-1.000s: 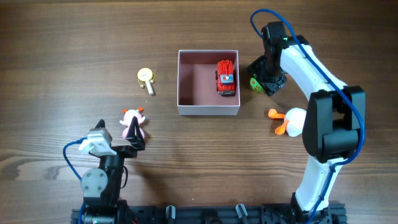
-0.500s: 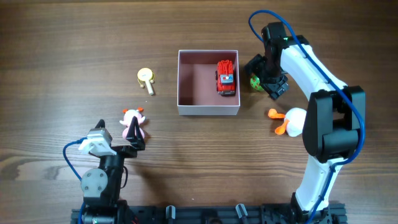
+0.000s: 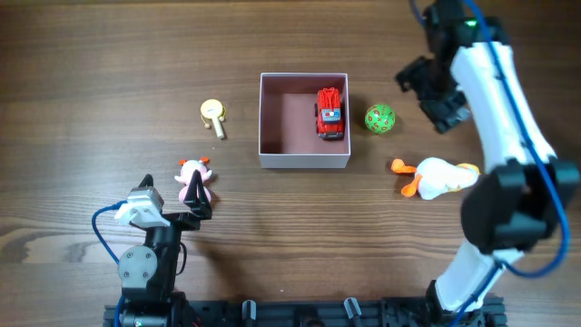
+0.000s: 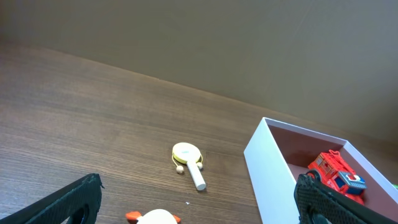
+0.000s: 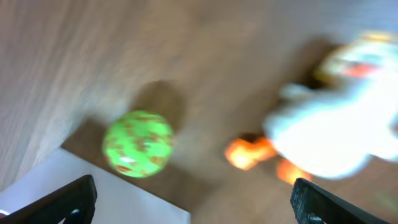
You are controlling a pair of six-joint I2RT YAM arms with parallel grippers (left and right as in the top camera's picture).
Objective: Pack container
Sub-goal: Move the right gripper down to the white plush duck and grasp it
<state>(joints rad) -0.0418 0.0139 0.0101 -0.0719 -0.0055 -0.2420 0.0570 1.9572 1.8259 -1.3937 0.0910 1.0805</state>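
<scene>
White-walled, pink-floored square container (image 3: 304,161) at frame centre holds a red truck (image 3: 329,113); left gripper (image 4: 199,190) and right gripper (image 3: 434,93) gape empty.

Truck (image 3: 329,113) inside container (image 3: 289,129), ball (image 3: 380,118) beside

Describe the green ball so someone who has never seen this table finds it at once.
Find the white-walled container in the middle of the table. Just outside its right wall, level with the red truck inside, a ball lies on the wood. It is the only round, bright green toy; the duck nearby is white and orange.
</scene>
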